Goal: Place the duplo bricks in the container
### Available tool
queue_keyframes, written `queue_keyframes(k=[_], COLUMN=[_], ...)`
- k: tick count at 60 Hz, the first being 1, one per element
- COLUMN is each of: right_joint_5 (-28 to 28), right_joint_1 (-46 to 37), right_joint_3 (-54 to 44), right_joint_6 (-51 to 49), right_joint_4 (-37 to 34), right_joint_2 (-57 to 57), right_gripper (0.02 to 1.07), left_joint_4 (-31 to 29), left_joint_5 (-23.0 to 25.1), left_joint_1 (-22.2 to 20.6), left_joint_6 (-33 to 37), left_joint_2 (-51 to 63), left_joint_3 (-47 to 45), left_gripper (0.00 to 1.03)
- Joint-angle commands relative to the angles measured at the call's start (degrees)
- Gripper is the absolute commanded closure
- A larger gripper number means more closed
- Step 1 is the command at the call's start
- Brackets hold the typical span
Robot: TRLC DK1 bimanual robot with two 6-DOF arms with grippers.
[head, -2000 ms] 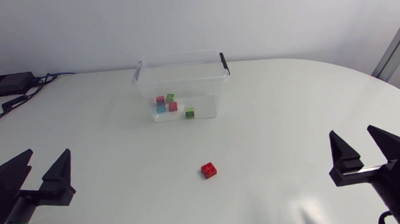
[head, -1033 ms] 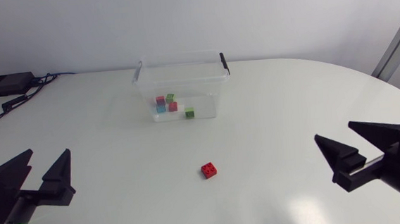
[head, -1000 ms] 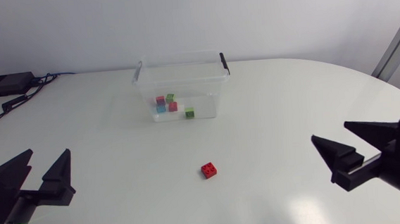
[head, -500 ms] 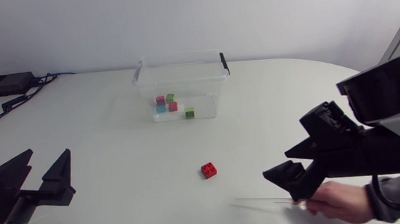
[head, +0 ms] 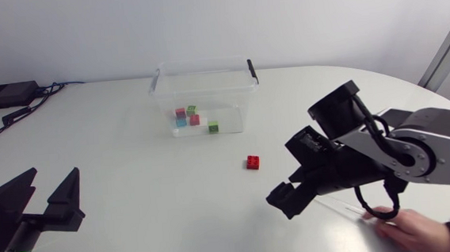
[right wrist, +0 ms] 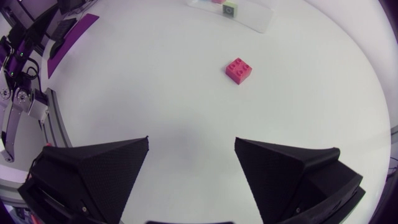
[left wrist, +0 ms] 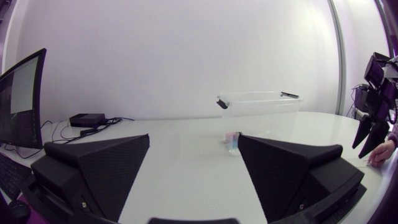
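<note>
A red duplo brick lies alone on the white table, in front of the clear container. Several bricks rest inside the container, among them pink and green ones. My right gripper hangs open and empty above the table, just right of the red brick and nearer the front; the red brick lies well ahead of its fingers. My left gripper stands open and empty at the front left, facing the container across the table.
A person's hand rests on the table at the front right, under my right arm, with a thin rod beside it. A black box with cables sits at the back left corner.
My right arm has swung in from the right edge to the middle of the table. The red brick now lies farther back and to the right. A hand came in at the front right.
</note>
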Motion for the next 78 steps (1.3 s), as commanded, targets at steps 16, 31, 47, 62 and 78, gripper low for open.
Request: queue_keyframes(k=[16,31,47,62,78], right_joint_5=[2.4,3.1,-0.7,-4.4,-4.2], right_joint_1=[-0.7,-0.9,0.5,5.3,16.7], right_joint_3=[6.5,10.9,8.6,6.1,8.2], right_joint_6=[0.7,-0.4,-5.7,-10.1,-7.8], right_joint_4=[5.0,5.4,6.0,3.1,2.3], right_joint_2=[11.8,18.3,17.7,13.4,14.0], right_gripper=[0.07,0.07,0.07,0.07,0.07], left_joint_4=[0.2,0.2,0.2,0.2,0.2], left_joint_5=[0.3,0.4,0.4,0.3,0.4], left_joint_1=[0.0,0.0,0.0,0.0,0.0], left_joint_6=[0.4,0.4,0.4,0.4,0.4], left_joint_2=[-0.6,-0.6,-0.6,-0.6,-0.6], left_joint_3=[-1.0,-1.0,-1.0,-1.0,-1.0], left_gripper=[0.04,0.04,0.04,0.04,0.04])
